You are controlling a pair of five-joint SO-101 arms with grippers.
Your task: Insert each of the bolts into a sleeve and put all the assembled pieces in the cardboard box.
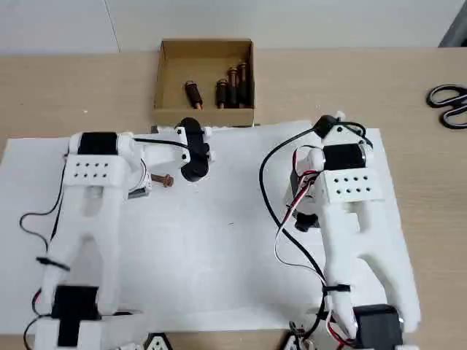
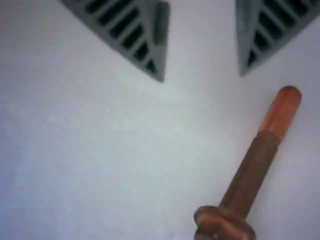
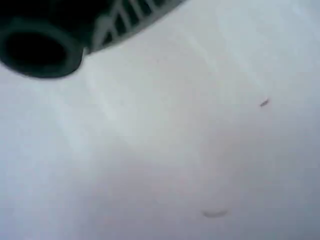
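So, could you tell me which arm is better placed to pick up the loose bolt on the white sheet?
Left, probably: the left gripper, open, hangs just beside the bolt; the right arm sits across the sheet.

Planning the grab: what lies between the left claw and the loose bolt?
Only bare white sheet separates the left claw from the bolt, per the left wrist view.

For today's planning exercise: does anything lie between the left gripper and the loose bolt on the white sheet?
Nothing visible does: the left gripper stands open over the white sheet, and the bolt lies just beside its fingertips.
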